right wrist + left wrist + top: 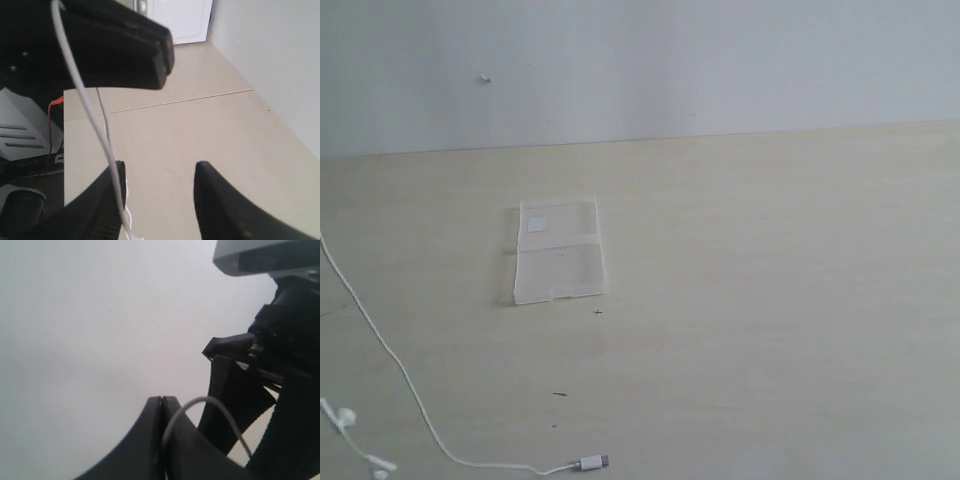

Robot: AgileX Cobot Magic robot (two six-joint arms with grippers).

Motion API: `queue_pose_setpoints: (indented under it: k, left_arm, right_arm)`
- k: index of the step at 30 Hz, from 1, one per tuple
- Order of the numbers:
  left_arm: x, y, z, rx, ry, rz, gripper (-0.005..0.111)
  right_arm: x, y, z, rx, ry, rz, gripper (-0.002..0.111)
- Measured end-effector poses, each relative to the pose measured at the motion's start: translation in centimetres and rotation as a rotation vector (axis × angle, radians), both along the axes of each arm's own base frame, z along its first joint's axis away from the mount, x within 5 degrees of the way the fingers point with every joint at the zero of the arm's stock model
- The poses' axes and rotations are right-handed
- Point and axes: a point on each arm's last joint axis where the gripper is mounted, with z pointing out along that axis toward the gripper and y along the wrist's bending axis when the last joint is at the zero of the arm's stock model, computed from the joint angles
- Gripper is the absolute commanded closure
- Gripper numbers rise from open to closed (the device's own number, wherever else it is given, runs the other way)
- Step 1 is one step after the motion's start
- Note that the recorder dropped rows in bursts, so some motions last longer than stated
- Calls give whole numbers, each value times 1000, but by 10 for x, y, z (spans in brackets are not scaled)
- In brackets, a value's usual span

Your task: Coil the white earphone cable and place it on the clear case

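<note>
LIFTED CORD, WAITING CASE: A clear case (558, 252) lies flat near the middle of a pale wood-grain surface (770, 300). Its small white label (536, 224) sits at the end nearer the wall (720, 60), and a seam runs crosswise over its middle.

The white earphone cable (395, 365) lies to the left of the case and well apart from it. It enters at the left edge of the exterior view and trails over the surface toward the front. There it ends in its plug (590, 462), which lies flat. The two earbuds (342, 415) rest in the lower left corner of that view, close together.

Both claws show only in the wrist views. The left claw (161, 401) is pressed together, its black fingers (142, 445) meeting along one line. A stretch of the cable arcs up from that line, seemingly pinched there.

The right claw (159, 169) stands spread, with bare surface showing between its two fingers (95, 215). Seen from the right wrist, the left claw hangs in the air above the right one. The cable drops from the left claw in a long slack curve. It passes across one finger of the right claw, outside the gap between the two, and is not gripped by it.
</note>
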Motion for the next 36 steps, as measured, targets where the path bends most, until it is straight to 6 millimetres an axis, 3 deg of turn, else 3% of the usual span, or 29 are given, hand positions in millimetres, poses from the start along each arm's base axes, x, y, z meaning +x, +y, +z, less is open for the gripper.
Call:
queue_pose_setpoints:
  k: [11, 15, 18, 22, 32, 36]
  left_arm:
    - [1, 2, -1, 20, -4, 20, 107]
    - [1, 2, -1, 24, 2, 31, 107]
    - [2, 3, -2, 30, 3, 36, 107]
    - [3, 5, -3, 46, 12, 60, 107]
    - [2, 4, -7, 55, 57, 49, 107]
    - [2, 2, -6, 24, 63, 31, 107]
  right_arm:
    - [3, 3, -4, -15, 2, -9, 68]
    - [4, 2, -6, -32, 8, -24, 84]
    - [4, 2, -6, -35, 6, -24, 108]
    - [4, -1, -4, -41, -15, -36, 108]
    - [-16, -51, 53, 152, -177, -162, 108]
    - [-18, -55, 61, 204, -198, -173, 108]
